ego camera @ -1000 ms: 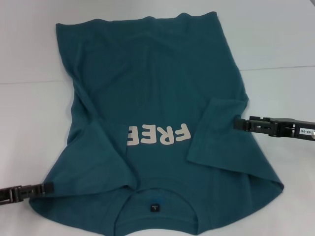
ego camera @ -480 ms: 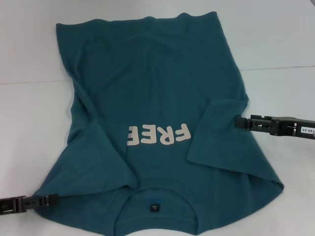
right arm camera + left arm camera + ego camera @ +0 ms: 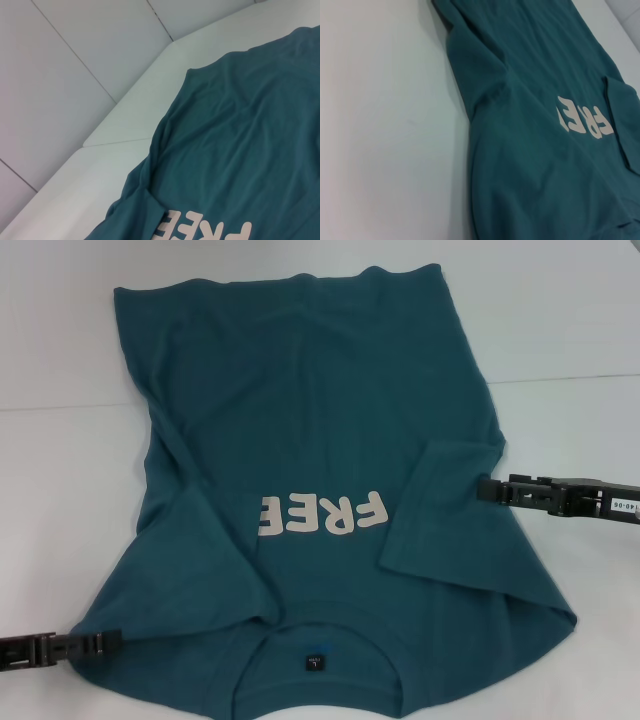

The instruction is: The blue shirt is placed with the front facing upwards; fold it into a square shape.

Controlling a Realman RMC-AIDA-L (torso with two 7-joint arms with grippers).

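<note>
The blue shirt point(image 3: 320, 440) lies flat on the white table, collar toward me, with both short sleeves folded in over the chest. Its pale "FREE" lettering point(image 3: 322, 514) reads upside down, and a small dark neck label point(image 3: 314, 662) shows inside the collar. My left gripper point(image 3: 112, 640) sits low at the near left, its tip at the shirt's shoulder edge. My right gripper point(image 3: 482, 490) hovers above the shirt's right edge, beside the folded sleeve. The wrist views show only the shirt's cloth point(image 3: 535, 150) point(image 3: 240, 140), the table and the pale tiled wall.
White table point(image 3: 60, 470) surrounds the shirt on the left, right and far sides. A seam crosses the table at the far right point(image 3: 570, 378). A pale tiled wall point(image 3: 75, 60) rises beyond the table's far edge.
My left gripper has moved nearer to me and slightly inward along the shirt's shoulder edge. The right gripper and the shirt have stayed still.
</note>
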